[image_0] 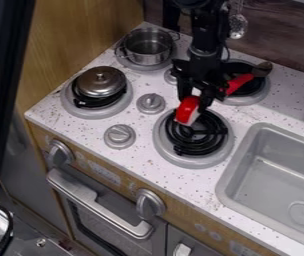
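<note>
Your hand point(196, 97) has the red piece point(187, 110) right at its tip, above the black coiled burner point(215, 142); you cannot tell whether it is clenched on the piece or released. Expect something light and stiff, perhaps slick on its smooth red side, so take it squarely across the middle, minding the red-handled utensil point(239, 84) just beside your hand.

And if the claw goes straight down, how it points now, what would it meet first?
Probably the black burner coil below; the red piece at the claw might touch it first. The slanted view leaves depth unclear, so I cannot be sure.
</note>
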`<state>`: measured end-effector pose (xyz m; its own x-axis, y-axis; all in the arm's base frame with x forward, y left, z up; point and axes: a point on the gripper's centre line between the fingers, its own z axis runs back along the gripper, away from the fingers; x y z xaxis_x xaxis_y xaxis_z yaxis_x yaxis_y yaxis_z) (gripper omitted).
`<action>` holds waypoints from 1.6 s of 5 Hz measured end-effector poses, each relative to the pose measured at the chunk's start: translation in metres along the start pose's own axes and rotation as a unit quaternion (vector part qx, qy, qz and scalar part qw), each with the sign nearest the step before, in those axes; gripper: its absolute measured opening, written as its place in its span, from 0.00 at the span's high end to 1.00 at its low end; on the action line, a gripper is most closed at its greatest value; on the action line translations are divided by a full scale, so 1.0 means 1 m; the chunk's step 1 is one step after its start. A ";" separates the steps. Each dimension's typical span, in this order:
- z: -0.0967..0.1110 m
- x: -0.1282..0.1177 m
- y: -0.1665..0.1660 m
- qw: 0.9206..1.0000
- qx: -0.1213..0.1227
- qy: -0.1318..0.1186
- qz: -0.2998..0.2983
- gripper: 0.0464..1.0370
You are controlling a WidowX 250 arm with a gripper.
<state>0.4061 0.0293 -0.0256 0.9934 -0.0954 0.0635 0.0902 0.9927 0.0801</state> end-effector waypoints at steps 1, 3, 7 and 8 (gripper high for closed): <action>-0.003 0.016 0.022 1.000 0.004 -0.006 0.010 0.48; -0.032 0.032 0.040 1.000 0.003 0.010 0.014 0.48; -0.044 0.036 0.040 1.000 0.005 0.003 -0.009 0.12; -0.039 0.033 0.038 1.000 0.010 0.003 -0.016 0.04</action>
<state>0.4447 0.0671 -0.0592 0.9903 -0.1276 0.0545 0.1216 0.9874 0.1015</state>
